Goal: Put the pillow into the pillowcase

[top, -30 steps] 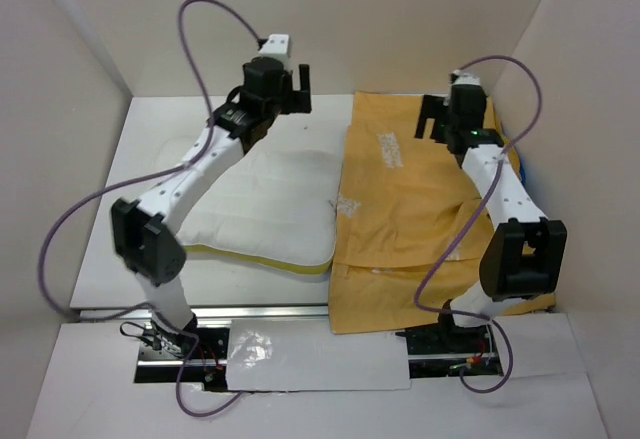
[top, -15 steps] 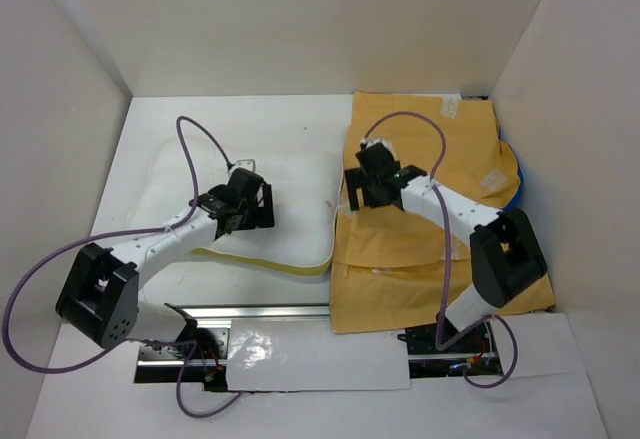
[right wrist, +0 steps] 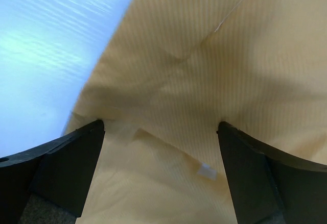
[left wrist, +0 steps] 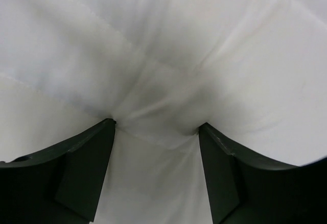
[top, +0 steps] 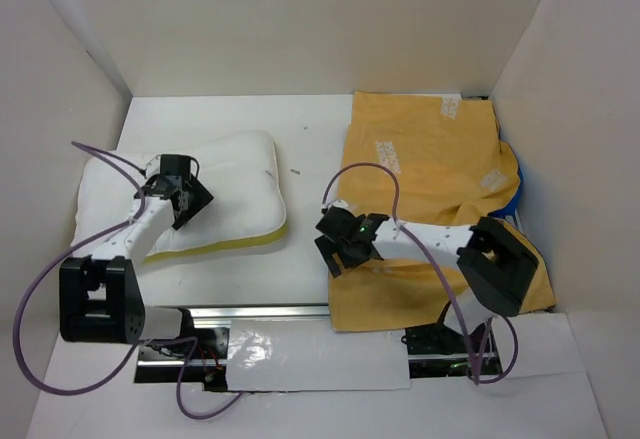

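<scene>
The white pillow (top: 235, 184) with its pale yellow edge lies on the left of the table. My left gripper (top: 182, 197) presses down into its middle. In the left wrist view the left gripper (left wrist: 157, 124) has its jaws apart, tips dug into the pillow (left wrist: 168, 45), with puckered fabric between them. The pillowcase (top: 430, 164) lies on the right, orange side up, a blue sliver (top: 514, 187) showing at its right edge. My right gripper (top: 338, 244) sits on its near left edge. The right wrist view shows the right gripper (right wrist: 161, 124) open, tips on the pillowcase (right wrist: 214, 55) beside a fold.
White walls close in the table (top: 300, 129) at the left, back and right. A metal rail (top: 270, 311) and both arm bases run along the near edge. Purple cables (top: 35, 289) loop from each arm. Bare table (right wrist: 46, 45) shows left of the right gripper.
Both arms came down and back toward the near edge. The pillow now lies further left and is turned. The left jaws have narrowed on the pillow. The pillowcase's near left corner still lies flat.
</scene>
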